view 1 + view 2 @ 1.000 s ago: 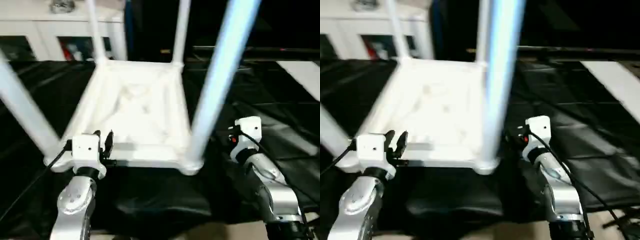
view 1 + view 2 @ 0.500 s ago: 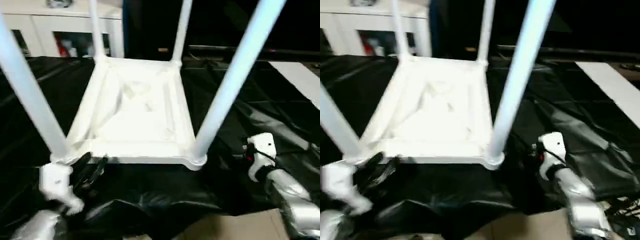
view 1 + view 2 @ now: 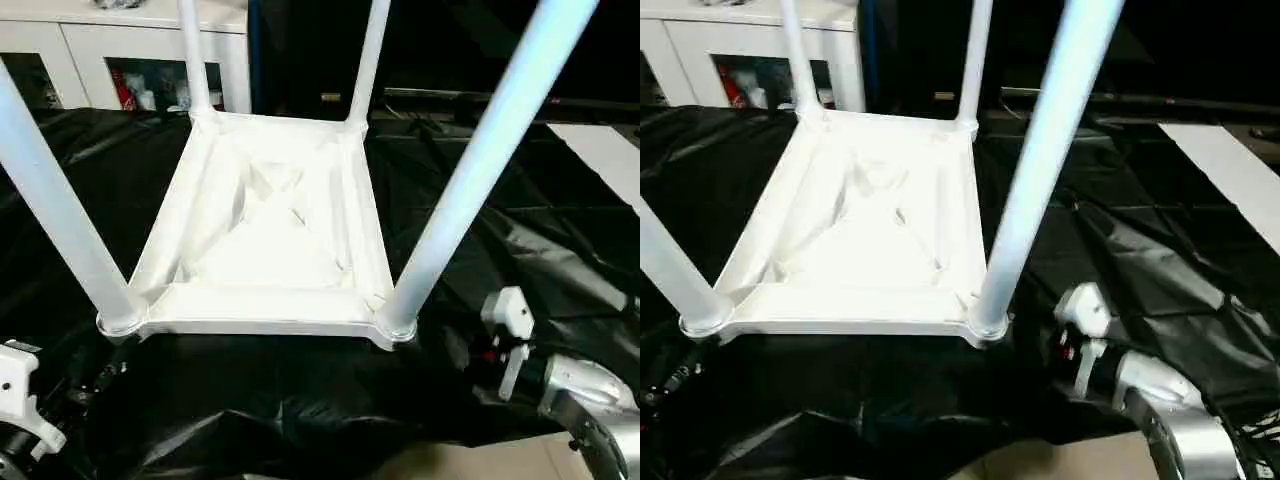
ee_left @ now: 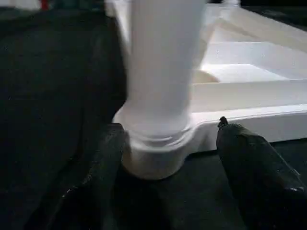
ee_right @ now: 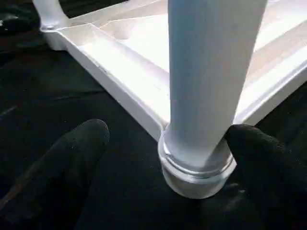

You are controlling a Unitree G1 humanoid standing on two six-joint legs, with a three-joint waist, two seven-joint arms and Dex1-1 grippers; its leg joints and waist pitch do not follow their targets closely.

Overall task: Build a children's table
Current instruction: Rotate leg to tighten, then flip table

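On black sheeting (image 3: 480, 250): upturned tabletop (image 3: 270, 240), four legs (image 3: 480, 170) up. White cabinet (image 3: 110, 50) behind, red stuff inside. Both fingers (image 4: 249, 167) (image 5: 72, 158) spread, holding nothing.

You have a white tabletop (image 3: 270, 240) with four white legs (image 3: 480, 170), the near ones tinted pale blue. Under it lies a glossy black sheet (image 3: 300, 400). Your forearms (image 3: 590, 400) are silver, fingers (image 5: 62, 163) black. The cabinet (image 3: 120, 50) behind is white.

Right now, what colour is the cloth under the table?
Black cloth, clearest in the left eye view.
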